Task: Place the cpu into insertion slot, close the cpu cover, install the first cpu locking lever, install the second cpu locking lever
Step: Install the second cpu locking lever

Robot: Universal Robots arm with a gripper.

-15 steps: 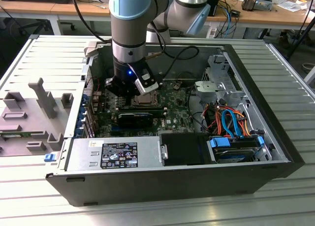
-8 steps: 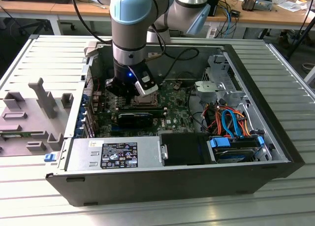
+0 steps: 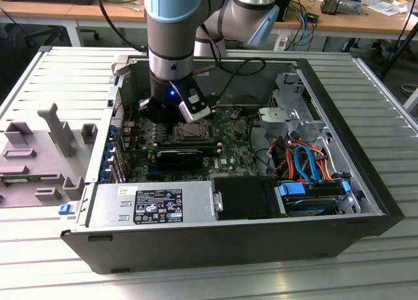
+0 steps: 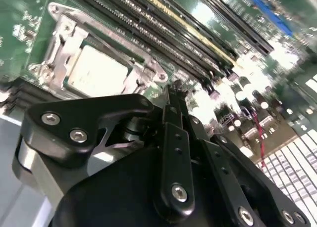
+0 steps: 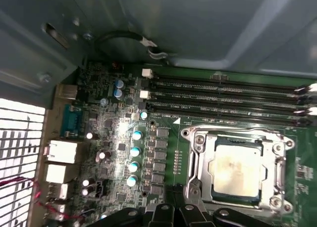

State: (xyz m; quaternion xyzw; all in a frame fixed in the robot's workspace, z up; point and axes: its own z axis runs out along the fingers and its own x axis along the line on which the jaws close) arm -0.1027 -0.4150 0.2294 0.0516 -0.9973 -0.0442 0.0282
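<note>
The cpu (image 5: 237, 166) sits in the insertion slot (image 5: 198, 187) with the cpu cover (image 5: 199, 160) closed over it, beside the memory slots (image 5: 223, 96). The hand (image 4: 174, 96) hovers near the slot's edge, fingers together, holding nothing.

Workshop bench setting — ribbed metal and cluttered desks

A pale grey ribbed aluminium tabletop (image 3: 366, 84) spreads across the exterior view. Behind it runs a long light wooden desk (image 3: 85, 14) strewn with black and blue cables (image 3: 302, 27), while grey plastic fixture blocks (image 3: 39, 150) sit at the exterior view's left — lighting even and bright.
</note>
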